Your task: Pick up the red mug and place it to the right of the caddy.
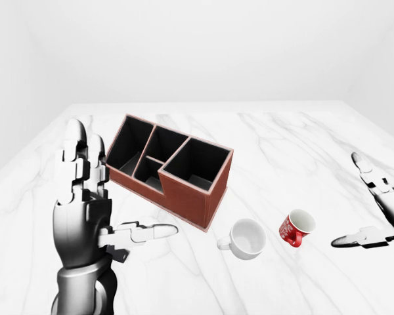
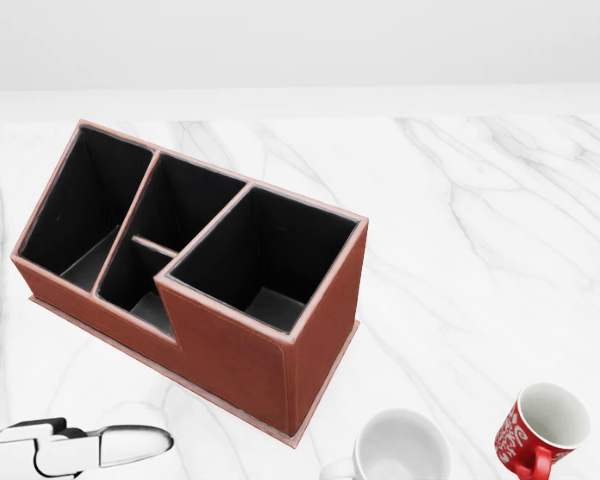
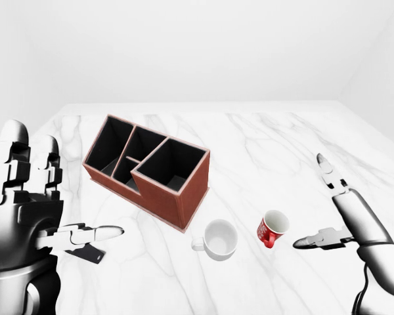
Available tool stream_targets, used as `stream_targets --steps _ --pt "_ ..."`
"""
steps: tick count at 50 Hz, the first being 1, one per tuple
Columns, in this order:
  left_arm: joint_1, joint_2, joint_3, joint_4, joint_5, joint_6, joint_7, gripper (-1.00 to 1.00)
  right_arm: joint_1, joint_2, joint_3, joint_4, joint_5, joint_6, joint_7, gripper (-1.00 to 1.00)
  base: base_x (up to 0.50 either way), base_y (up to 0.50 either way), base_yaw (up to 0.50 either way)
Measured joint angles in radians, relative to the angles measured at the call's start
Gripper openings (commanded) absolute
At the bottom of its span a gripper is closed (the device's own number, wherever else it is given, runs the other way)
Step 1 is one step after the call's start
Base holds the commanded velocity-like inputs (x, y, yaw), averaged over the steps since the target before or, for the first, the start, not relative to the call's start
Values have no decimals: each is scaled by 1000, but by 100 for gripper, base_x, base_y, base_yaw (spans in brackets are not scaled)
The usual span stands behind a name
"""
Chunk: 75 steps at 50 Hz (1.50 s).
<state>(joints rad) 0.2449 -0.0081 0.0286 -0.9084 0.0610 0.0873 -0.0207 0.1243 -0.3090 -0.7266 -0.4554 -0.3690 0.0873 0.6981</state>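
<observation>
The red mug [image 1: 297, 228] stands upright on the marble table, its white inside showing, at the lower right of the left-eye view; it also shows in the head view [image 2: 540, 430]. The brown caddy [image 1: 169, 169] with black compartments stands left of it. My right hand [image 3: 325, 203] is open, fingers spread, to the right of the mug and apart from it. My left hand [image 1: 111, 190] is open and raised at the lower left, beside the caddy's left end, holding nothing.
A white mug [image 1: 247, 239] stands upright between the caddy and the red mug, close to the caddy's right corner. The marble table [image 1: 282, 144] stretches to a white wall at the top of the views.
</observation>
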Motion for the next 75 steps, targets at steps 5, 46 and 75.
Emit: stream_targets --steps 5,46,75 --pt "0 0 -1 2 1 0 1 100 -8 -13 23 41 -8 0 0 100 0 0 0" --pt "4 0 0 -12 1 0 0 100 -71 -120 150 324 -203 0 0 100 0 0 0" --pt "7 0 -7 -14 4 0 2 100 -156 -180 232 391 -362 0 0 100 0 0 0"
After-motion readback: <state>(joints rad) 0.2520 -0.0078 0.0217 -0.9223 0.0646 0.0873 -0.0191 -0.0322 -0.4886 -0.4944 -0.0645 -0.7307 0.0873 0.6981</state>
